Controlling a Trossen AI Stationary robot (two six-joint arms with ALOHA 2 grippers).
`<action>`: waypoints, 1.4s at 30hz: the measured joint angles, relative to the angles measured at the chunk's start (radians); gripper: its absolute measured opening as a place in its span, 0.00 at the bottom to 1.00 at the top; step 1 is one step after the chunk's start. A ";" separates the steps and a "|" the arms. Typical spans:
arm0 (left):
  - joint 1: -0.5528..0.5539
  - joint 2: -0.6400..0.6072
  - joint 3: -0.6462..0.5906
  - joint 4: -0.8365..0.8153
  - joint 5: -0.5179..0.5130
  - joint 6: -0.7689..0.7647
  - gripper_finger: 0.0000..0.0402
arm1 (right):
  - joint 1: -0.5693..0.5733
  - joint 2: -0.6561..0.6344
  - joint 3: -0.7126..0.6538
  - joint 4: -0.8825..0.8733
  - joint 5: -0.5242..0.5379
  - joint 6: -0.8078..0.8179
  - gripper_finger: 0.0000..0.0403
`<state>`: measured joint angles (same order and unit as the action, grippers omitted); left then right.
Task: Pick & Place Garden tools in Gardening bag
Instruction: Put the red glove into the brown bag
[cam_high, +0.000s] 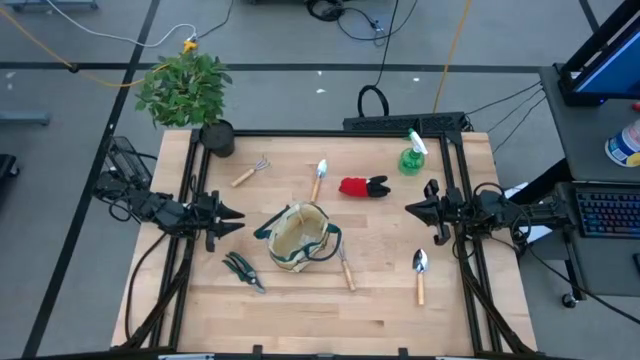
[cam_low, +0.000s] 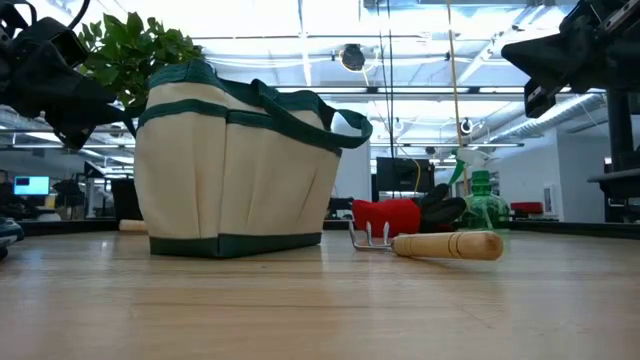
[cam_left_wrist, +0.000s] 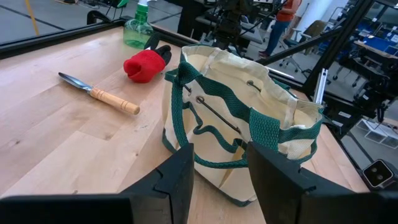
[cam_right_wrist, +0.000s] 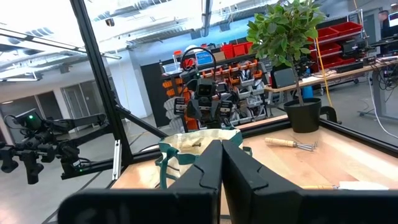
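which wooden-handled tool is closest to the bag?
The wooden-handled steel tool lying close to the beige canvas gardening bag on the right tool side; the other three lie farther from it.

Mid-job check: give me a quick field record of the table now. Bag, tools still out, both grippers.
bag: gardening bag upright at table centre, no tool visible inside in the left wrist view
tools out: rake, trowel, gloves, spray bottle, pruning shears, second trowel, another wooden-handled tool beside the bag
left gripper: open, left of the bag, holding nothing
right gripper: shut, right of the bag, holding nothing
other: potted plant at far left corner
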<state>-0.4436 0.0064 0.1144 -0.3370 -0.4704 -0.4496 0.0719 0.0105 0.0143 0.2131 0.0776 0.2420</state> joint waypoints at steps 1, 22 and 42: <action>0.000 0.000 0.000 0.000 0.000 0.000 0.38 | 0.000 0.000 0.000 0.000 0.000 0.000 0.00; 0.000 0.000 0.000 0.000 0.000 0.000 0.38 | 0.000 0.000 0.000 -0.002 0.004 0.035 0.00; 0.000 0.000 0.000 0.000 -0.001 -0.059 0.38 | 0.000 0.025 0.000 0.071 0.002 0.042 0.00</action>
<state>-0.4435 0.0065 0.1144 -0.3370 -0.4709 -0.5084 0.0719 0.0356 0.0145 0.2836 0.0801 0.2840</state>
